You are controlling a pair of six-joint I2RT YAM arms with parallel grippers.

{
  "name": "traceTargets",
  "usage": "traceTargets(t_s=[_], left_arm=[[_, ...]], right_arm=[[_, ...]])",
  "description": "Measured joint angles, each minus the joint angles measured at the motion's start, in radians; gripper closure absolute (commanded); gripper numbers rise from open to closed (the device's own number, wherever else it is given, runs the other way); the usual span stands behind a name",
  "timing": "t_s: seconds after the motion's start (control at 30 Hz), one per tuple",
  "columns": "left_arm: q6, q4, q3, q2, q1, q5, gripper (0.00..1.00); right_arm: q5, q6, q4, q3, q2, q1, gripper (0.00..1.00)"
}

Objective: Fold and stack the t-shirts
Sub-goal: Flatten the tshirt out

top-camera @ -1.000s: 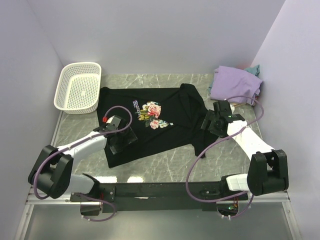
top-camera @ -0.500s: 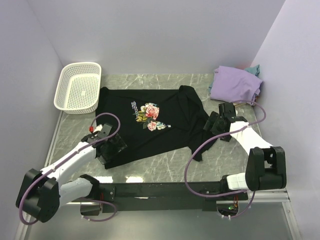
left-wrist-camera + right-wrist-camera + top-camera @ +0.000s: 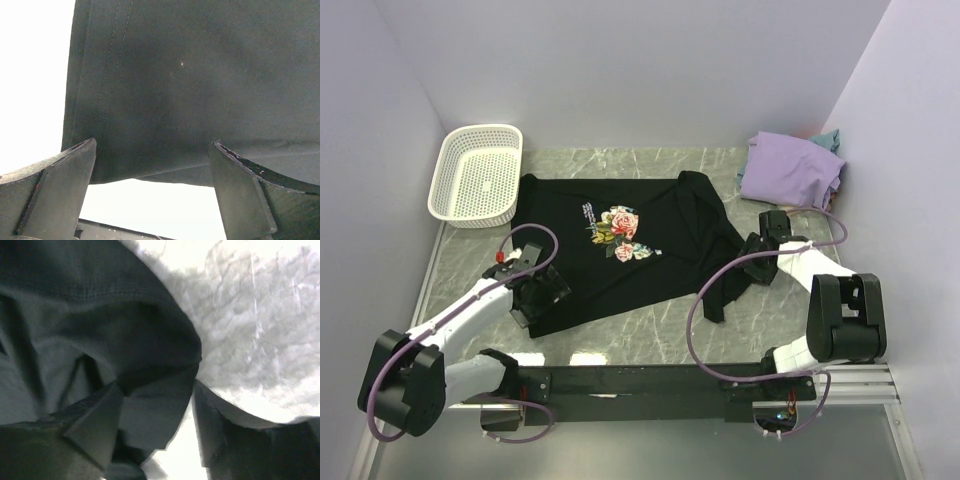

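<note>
The black t-shirt [image 3: 620, 250] with pink-rose print lies spread on the marble table, its right side bunched and folded over. My left gripper [image 3: 540, 292] is open at the shirt's near left corner; in the left wrist view [image 3: 152, 162] the black hem [image 3: 190, 85] lies between the fingertips. My right gripper [image 3: 752, 262] is closing on the shirt's bunched right edge; in the right wrist view [image 3: 155, 407] a fold of black cloth [image 3: 90, 320] sits between the fingers. The lavender shirt [image 3: 790, 170] lies crumpled at the back right, with the teal one [image 3: 829, 138] peeking out behind it.
A white perforated basket [image 3: 477, 175] stands at the back left, touching the shirt's far left corner. Purple walls close in the table on three sides. Purple cables loop from both arms over the table. Bare marble [image 3: 650, 325] shows in front of the shirt.
My left gripper has drawn back toward the shirt's near left corner. My right gripper has moved down to the shirt's right edge. The shirt's right side has shifted slightly.
</note>
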Motion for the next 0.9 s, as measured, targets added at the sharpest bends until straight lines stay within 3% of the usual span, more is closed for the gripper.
traceTargets(t_s=[0.03, 0.1, 0.37, 0.67, 0.77, 0.8, 0.83, 0.9], left_arm=[[0.004, 0.0, 0.003, 0.002, 0.004, 0.001, 0.01], [0.01, 0.004, 0.011, 0.009, 0.01, 0.003, 0.0], [0.04, 0.002, 0.037, 0.058, 0.025, -0.009, 0.01], [0.098, -0.02, 0.14, 0.153, 0.076, -0.085, 0.01], [0.121, -0.017, 0.141, 0.164, 0.1, -0.087, 0.0], [0.127, -0.014, 0.141, 0.167, 0.105, -0.087, 0.01], [0.135, -0.011, 0.141, 0.171, 0.109, -0.087, 0.01], [0.148, -0.003, 0.141, 0.178, 0.111, -0.086, 0.01]], right_arm=[[-0.006, 0.007, 0.011, -0.003, 0.005, -0.004, 0.68], [-0.01, 0.005, 0.021, -0.005, 0.009, -0.018, 1.0], [0.065, 0.004, 0.008, -0.006, -0.009, -0.028, 1.0], [0.328, 0.063, -0.117, -0.004, -0.274, -0.028, 1.0], [0.394, 0.094, -0.153, -0.006, -0.32, -0.031, 0.88], [0.407, 0.099, -0.163, -0.007, -0.33, -0.032, 0.56], [0.418, 0.101, -0.17, -0.007, -0.335, -0.034, 0.41], [0.442, 0.105, -0.182, -0.003, -0.333, -0.035, 0.36]])
